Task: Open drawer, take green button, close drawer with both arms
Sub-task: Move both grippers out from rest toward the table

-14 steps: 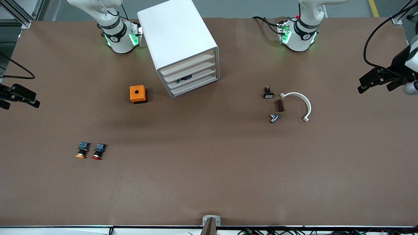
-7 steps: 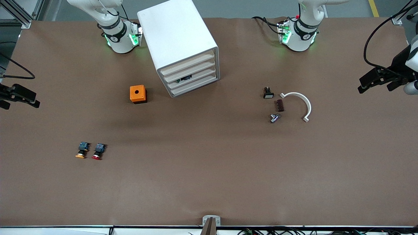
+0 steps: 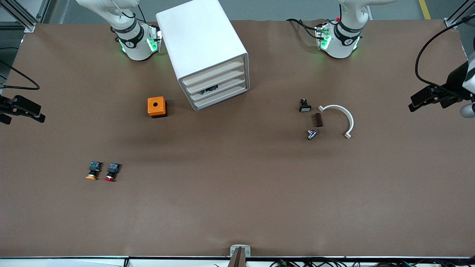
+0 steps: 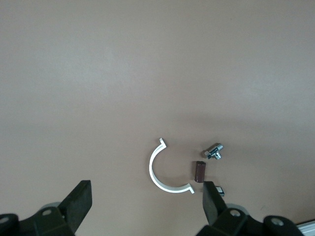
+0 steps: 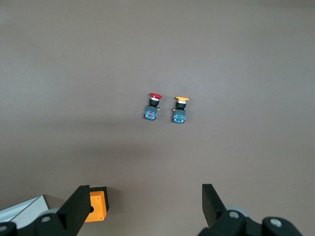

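The white cabinet stands on the table between the two arms' bases, its cream drawer fronts all pushed in. Above the front of a lower drawer a small dark, bluish thing peeks out. I cannot tell whether it is the button. My left gripper hangs open and empty, high over the left arm's end of the table. My right gripper hangs open and empty, high over the right arm's end. Both are well away from the cabinet.
An orange box sits beside the cabinet. An orange-capped button and a red-capped button lie nearer the front camera. Toward the left arm's end lie a white curved clip, a brown block, a metal part and a small black switch.
My left gripper has drifted slightly down and toward the front camera. The right arm and everything on the table are as before.
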You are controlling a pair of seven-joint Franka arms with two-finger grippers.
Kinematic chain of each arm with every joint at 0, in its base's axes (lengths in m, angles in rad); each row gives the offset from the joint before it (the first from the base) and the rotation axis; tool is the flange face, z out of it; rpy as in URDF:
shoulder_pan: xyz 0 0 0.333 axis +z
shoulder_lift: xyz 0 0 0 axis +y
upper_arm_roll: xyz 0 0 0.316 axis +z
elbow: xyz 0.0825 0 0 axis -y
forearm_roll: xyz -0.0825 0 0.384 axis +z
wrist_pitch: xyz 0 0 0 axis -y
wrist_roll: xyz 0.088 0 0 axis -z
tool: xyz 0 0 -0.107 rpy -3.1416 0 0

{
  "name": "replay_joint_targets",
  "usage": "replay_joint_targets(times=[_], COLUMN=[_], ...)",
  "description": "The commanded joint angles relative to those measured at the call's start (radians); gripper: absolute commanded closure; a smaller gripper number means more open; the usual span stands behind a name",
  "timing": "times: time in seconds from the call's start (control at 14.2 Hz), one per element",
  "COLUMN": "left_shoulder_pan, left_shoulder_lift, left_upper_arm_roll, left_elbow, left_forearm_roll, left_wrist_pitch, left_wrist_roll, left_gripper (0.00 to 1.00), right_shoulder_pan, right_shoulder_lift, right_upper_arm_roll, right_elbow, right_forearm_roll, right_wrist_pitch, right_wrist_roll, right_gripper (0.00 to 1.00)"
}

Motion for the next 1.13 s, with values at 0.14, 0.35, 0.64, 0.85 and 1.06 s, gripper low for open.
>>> replay_joint_targets(times=[0.14,0.35,0.64,0.85,1.06], left_shoulder_pan=[-0.016,-0.04,-0.115,-0.164,-0.198], left_shoulder_lift=[0.108,0.165,0.239,0.306,0.397], left_upper_arm_roll=[-0.013,-0.03,-0.031,-0.031,-0.031], left_elbow=[0.026,0.028,0.029,0.086,0.149], left_forearm_roll=[0.001,-0.001,-0.03,-0.137,-0.26], left_wrist_pitch=[0.015,0.018,-0.005,-0.015,-0.035], left_wrist_roll=[-0.007,-0.019,-0.142,-0.364,-0.615], left_gripper=[0.01,0.01,0.0,0.0,0.0], right_shoulder_pan=[0.024,0.045,0.087,0.145,0.154], right_shoulder_lift=[-0.008,0.021,0.09,0.144,0.147], right_upper_arm_roll=[0.003,0.003,0.003,0.002,0.003], right_elbow=[-0.013,-0.013,-0.014,-0.021,-0.031], right_forearm_roll=[-0.005,-0.002,-0.007,-0.03,-0.028], right_wrist_pitch=[0.007,0.021,0.093,0.157,0.147], right_wrist_roll=[0.016,0.018,0.027,0.171,0.265], right_gripper=[0.0,0.0,0.0,0.0,0.0])
